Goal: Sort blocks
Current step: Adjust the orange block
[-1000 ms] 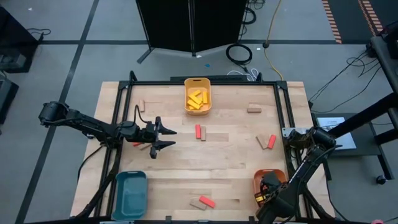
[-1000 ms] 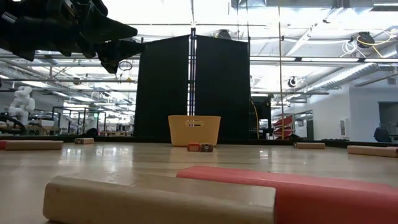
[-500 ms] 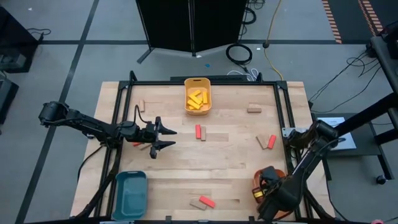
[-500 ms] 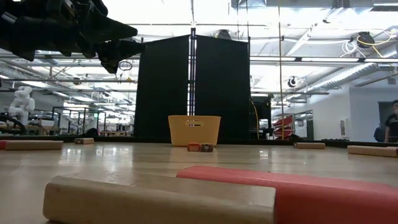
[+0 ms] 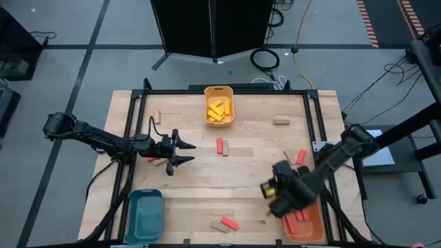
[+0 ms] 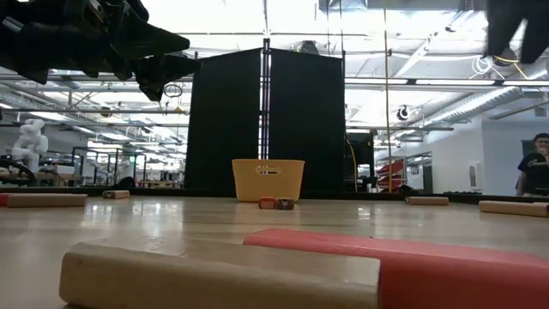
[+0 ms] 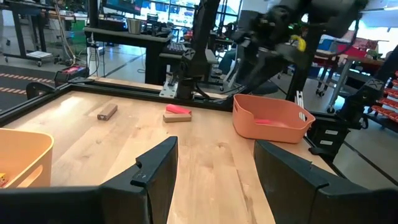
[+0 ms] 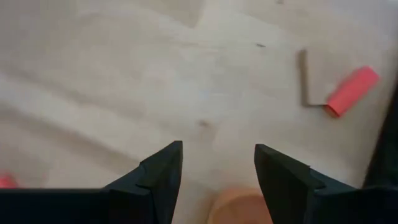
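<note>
Yellow blocks (image 5: 218, 110) lie in the yellow tray (image 5: 207, 105) at the far edge. Red and tan blocks lie flat in pairs: at mid-table (image 5: 220, 145), on the right (image 5: 298, 157), at the near edge (image 5: 225, 224). Red blocks (image 5: 298, 218) lie in the orange tray (image 5: 308, 229). My left gripper (image 5: 185, 153) hovers open over the table's left side. My right gripper (image 5: 274, 190) hangs open and empty above bare wood just left of the orange tray. Its wrist view shows a red block (image 8: 351, 91) beside a tan one (image 8: 311, 84).
A teal tray (image 5: 144, 212) sits at the near left corner. Single tan blocks lie at far left (image 5: 157, 116) and far right (image 5: 280, 120). A red and a tan block (image 5: 157, 161) lie under the left gripper. A person (image 6: 533, 172) stands beyond the table's right side.
My right gripper has swung from over the orange tray toward the table's left and a little toward the far edge, which uncovers the tray and the red blocks in it. The right arm now shows at the top right of the low view.
</note>
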Controlling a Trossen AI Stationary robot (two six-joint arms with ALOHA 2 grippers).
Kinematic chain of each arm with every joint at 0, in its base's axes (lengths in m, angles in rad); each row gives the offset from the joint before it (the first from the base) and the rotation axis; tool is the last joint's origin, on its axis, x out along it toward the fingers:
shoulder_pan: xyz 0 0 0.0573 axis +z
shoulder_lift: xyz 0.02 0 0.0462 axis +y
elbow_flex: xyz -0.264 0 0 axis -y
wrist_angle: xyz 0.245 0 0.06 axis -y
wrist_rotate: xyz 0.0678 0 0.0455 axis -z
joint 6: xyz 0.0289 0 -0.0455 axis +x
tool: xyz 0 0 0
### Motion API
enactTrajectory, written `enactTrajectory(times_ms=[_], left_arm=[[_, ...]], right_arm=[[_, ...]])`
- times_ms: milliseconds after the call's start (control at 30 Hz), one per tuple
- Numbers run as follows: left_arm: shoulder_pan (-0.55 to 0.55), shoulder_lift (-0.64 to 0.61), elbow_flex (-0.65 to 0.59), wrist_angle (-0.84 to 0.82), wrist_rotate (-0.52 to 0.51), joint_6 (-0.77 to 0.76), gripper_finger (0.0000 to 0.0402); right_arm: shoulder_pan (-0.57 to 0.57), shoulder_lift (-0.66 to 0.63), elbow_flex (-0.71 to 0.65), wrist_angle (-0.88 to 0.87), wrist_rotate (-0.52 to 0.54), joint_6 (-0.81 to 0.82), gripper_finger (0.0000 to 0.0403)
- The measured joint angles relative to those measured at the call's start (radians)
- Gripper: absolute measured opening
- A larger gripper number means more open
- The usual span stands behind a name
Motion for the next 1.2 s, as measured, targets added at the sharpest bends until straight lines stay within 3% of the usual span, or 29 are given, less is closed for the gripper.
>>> enactTrajectory(times_ms=[100,267,433,667,800,933,1200], left_arm=[[0.0,0.0,0.0,0.0,0.0,0.0,0.0207],[0.0,0.0,0.0,0.0,0.0,-0.007,0.0207],[-0.004,0.0,0.0,0.0,0.013,-0.012,0.0207],[-0.004,0.0,0.0,-0.001,0.016,-0.001,0.0207],[-0.004,0.0,0.0,-0.003,0.017,0.002,0.0207],[-0.004,0.0,0.0,-0.003,0.018,0.001,0.0207],[-0.004,0.0,0.001,-0.009,0.019,-0.004,0.0207]], right_arm=[[-0.1,-0.002,0.0,-0.01,-0.07,-0.039,0.0185],[-0.268,-0.009,-0.017,-0.053,-0.096,-0.279,0.0185],[-0.397,-0.151,-0.177,0.002,-0.112,-0.375,0.0185],[-0.485,-0.432,-0.551,0.202,-0.19,-0.248,0.0185],[-0.499,-0.509,-0.717,0.334,-0.235,-0.147,0.0185],[-0.498,-0.497,-0.817,0.378,-0.23,-0.065,0.0185],[-0.453,-0.355,-0.819,0.408,-0.165,0.089,0.0185]])
